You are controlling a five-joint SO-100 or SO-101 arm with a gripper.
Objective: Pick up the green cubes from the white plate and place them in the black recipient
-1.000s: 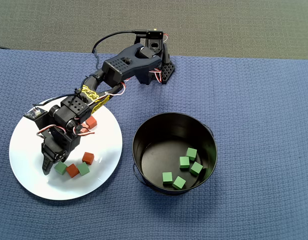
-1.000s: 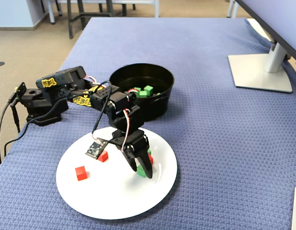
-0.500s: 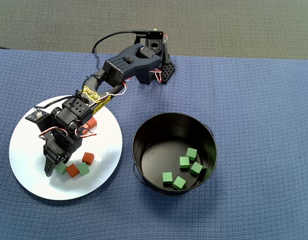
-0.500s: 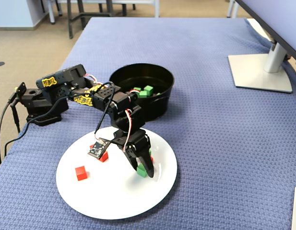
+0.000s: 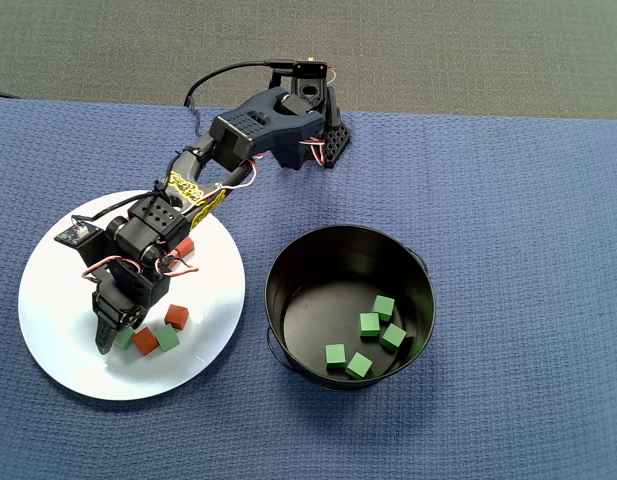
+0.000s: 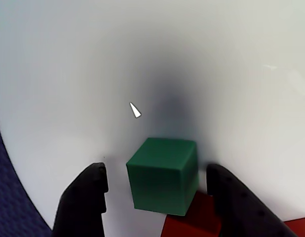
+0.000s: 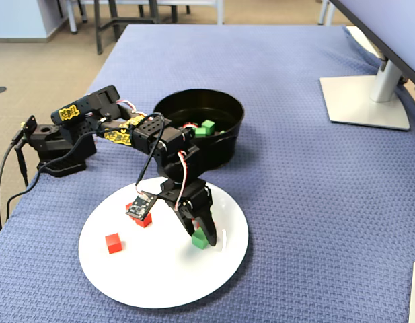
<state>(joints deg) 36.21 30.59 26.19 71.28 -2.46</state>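
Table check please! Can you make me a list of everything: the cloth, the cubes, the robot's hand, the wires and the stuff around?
Surface: blue woven cloth, flat, no spills.
Job's things: white plate holds two green cubes; black pot holds five more.
Clutter: red cubes on the plate, one touching the cube being picked.
Gripper: gripper is open, one finger on each side of a green cube, not squeezing it.
Cables: black cable trails off the table from the arm's base; thin wires run along the arm.
Surroundings: monitor stand far from the arm.
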